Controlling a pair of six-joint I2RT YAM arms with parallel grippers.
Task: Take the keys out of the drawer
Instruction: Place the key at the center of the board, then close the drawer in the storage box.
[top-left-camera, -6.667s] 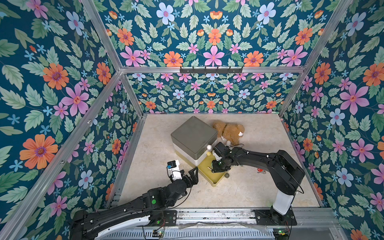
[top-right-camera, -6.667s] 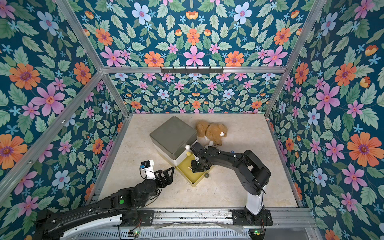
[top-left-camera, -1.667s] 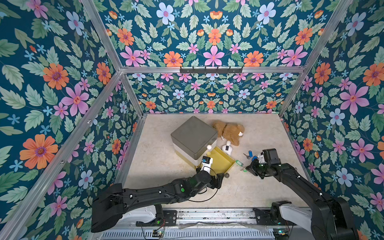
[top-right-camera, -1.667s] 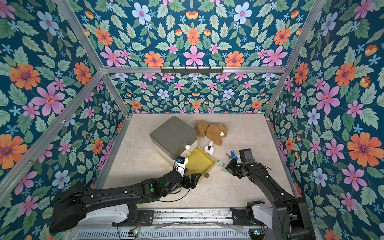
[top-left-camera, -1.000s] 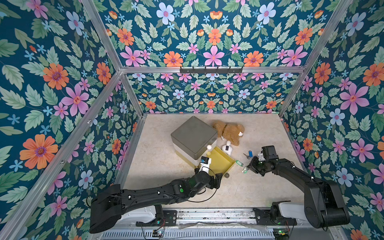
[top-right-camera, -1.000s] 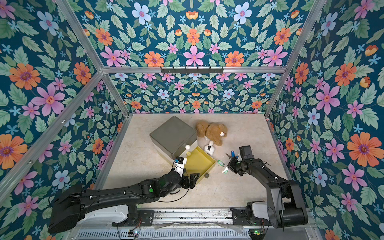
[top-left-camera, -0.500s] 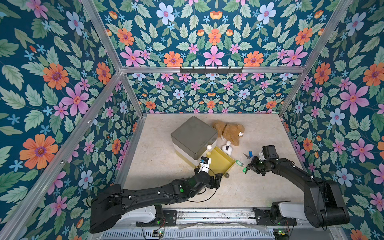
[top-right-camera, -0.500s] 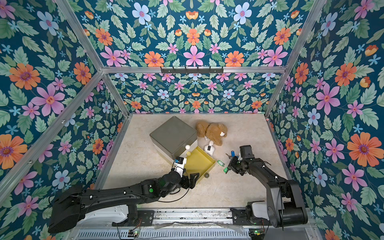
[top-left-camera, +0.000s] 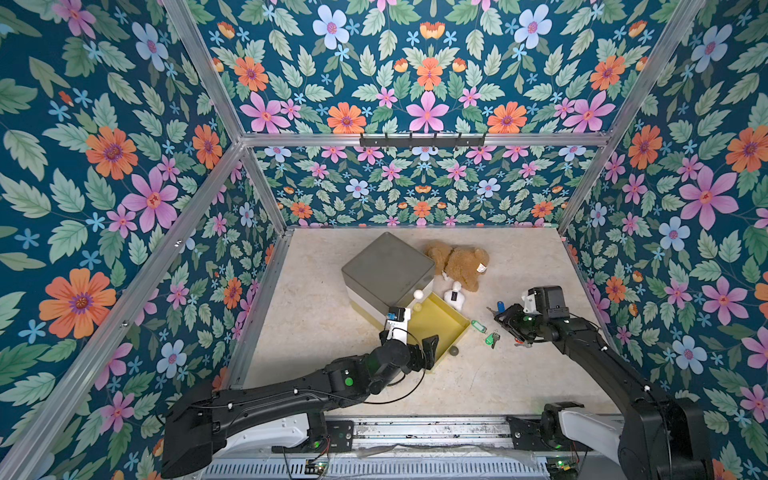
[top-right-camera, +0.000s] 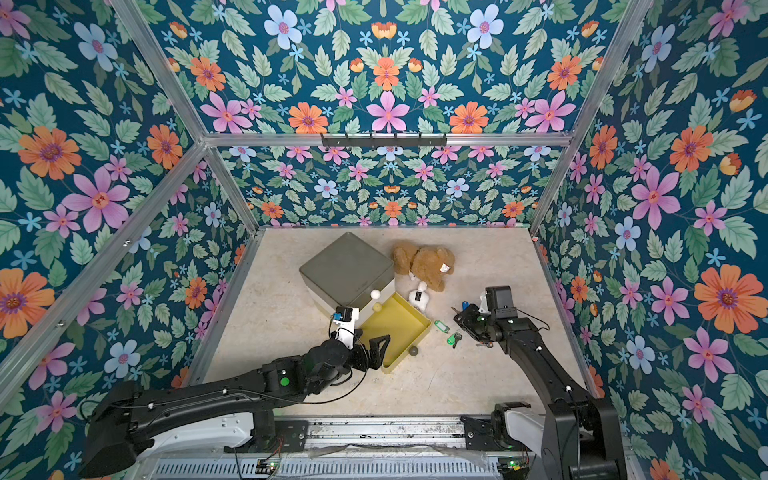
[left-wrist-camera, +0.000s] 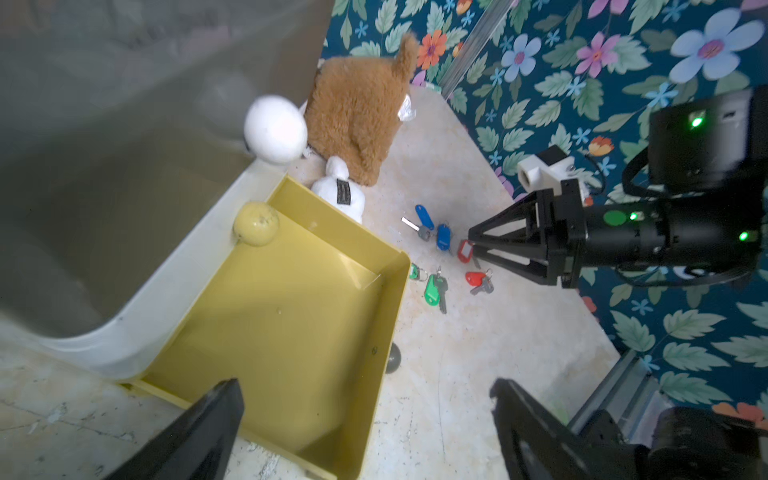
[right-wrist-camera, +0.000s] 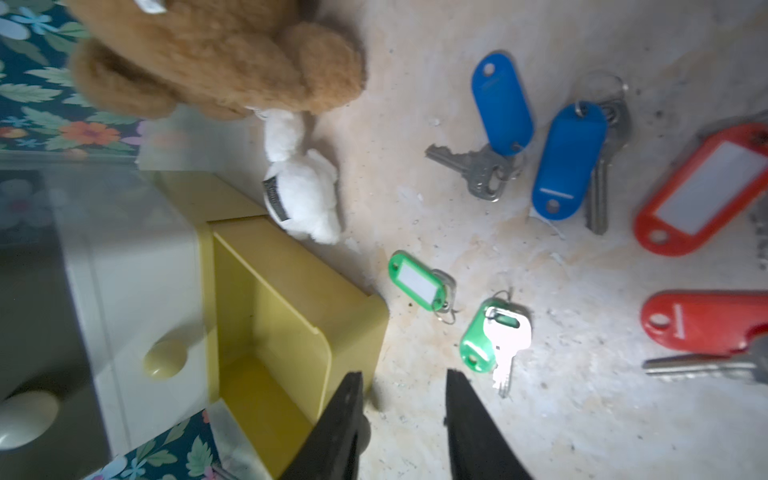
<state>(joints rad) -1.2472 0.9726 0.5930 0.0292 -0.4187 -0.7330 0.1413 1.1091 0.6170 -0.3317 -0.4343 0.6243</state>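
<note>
Black right pincer (right-wrist-camera: 403, 374), narrowly parted and empty, hangs low beside keys (right-wrist-camera: 496, 340); left pincer (left-wrist-camera: 365, 384) gapes wide.

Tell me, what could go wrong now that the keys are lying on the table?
The right pincer hangs open near the red-tagged keys, so pulling away might drag one. The left pincer hovers open by the yellow drawer and might bump it into the green-tagged key lying just beside its wall.

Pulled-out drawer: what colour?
The drawer is yellow; the left wrist view shows it best.
</note>
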